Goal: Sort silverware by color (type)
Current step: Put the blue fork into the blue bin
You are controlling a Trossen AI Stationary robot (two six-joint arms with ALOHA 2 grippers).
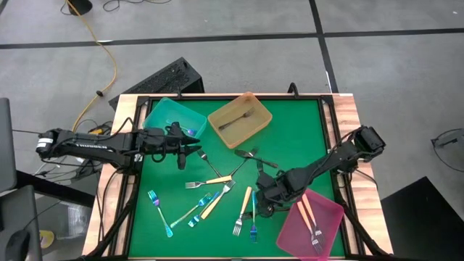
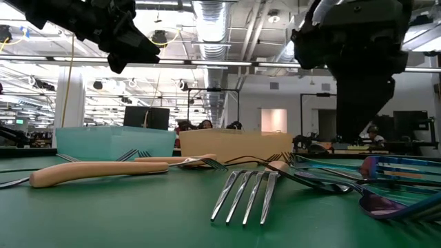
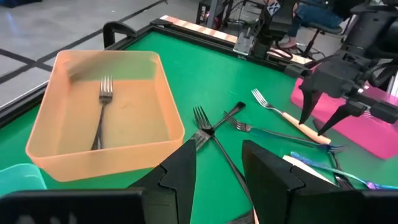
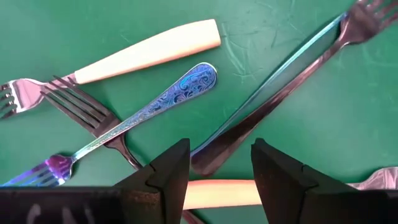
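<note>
Green felt table [image 1: 304, 138]: wood-edged, on a grey floor with a yellow cable.
High view, trays: teal tray [image 1: 174, 118] far left; amber tray [image 1: 240, 119] at far centre holds one dark fork [image 1: 237, 119]; pink tray [image 1: 310, 223] near right holds cream-handled forks [image 1: 308, 214].
High view, silverware [image 1: 217, 196]: loose, scattered mid-table.
High view, grippers: left gripper [image 1: 194, 151] beside the teal tray; right gripper [image 1: 262, 206] just left of the pink tray.
Low view: fork tines [image 2: 244, 196] close up; workshop ceiling lights behind.
Left wrist view: fingers [image 3: 180, 177] apart, empty, above crossed dark forks [image 3: 214, 130].
Right wrist view: fingers [image 4: 163, 174] apart, gripping nothing, above an iridescent blue fork [image 4: 143, 115] and a cream handle [image 4: 149, 50].
</note>
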